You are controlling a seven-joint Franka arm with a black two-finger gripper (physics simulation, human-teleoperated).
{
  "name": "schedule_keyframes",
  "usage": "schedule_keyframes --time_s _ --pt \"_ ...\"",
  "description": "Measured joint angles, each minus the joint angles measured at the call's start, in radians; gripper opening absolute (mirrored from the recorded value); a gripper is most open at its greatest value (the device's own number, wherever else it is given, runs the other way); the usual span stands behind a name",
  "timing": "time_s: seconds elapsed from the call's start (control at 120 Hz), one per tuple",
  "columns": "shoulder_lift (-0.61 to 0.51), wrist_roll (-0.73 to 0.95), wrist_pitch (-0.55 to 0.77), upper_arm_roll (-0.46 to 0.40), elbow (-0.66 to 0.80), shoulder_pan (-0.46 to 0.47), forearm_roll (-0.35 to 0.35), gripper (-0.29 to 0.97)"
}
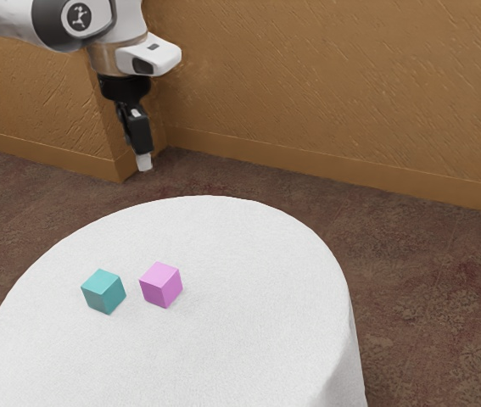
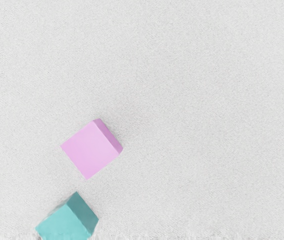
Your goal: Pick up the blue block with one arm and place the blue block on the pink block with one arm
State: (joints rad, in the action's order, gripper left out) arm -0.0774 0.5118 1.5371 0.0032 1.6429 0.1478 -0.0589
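1. The Franka arm [image 1: 79,21] enters at the upper left of the exterior view, its grey and white links cut off by the frame's top edge.
2. The black gripper [image 1: 144,161] hangs below the arm's white wrist housing and points straight down. It sits high in the upper left of the frame, in front of the wall corner and well above the table.
3. The gripper is seen edge-on, so I cannot tell how wide it stands. Nothing is held in it.
4. The round table [image 1: 248,254] has a white cloth top and fills the lower half of the exterior view. Its far edge lies below and just to the right of the gripper.
5. The blue block [image 1: 103,291], a teal-blue cube, rests flat on the table in the lower left part of the exterior view.
6. The pink block [image 1: 160,284] rests on the table just to the exterior view's right of the blue block. A narrow strip of cloth shows between them, so they do not touch.
7. Both blocks are well apart from the gripper, which is farther back and higher up.
8. In the wrist view the pink block [image 2: 91,148] lies on the white table [image 2: 207,100], turned corner-on. The blue block [image 2: 67,220] lies near it, with bare cloth between them, and is partly cut off by the frame edge.
9. A brown textured wall [image 1: 333,76] with a baseboard runs across the upper part of the exterior view, above a brown carpet [image 1: 427,280].
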Motion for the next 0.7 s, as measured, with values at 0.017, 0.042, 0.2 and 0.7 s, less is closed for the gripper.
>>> schedule_keyframes --time_s 0.017,0.042,0.2,0.7 --pt "0.001 0.002 -0.001 0.008 0.0 -0.013 -0.001 0.68" --pt "0.003 0.004 -0.001 0.016 0.001 -0.031 -0.003 0.68" --pt "0.002 0.02 -0.028 0.019 -0.001 -0.02 -0.036 0.68" --pt "-0.193 0.178 0.205 -0.512 0.643 -0.984 0.069 0.68"
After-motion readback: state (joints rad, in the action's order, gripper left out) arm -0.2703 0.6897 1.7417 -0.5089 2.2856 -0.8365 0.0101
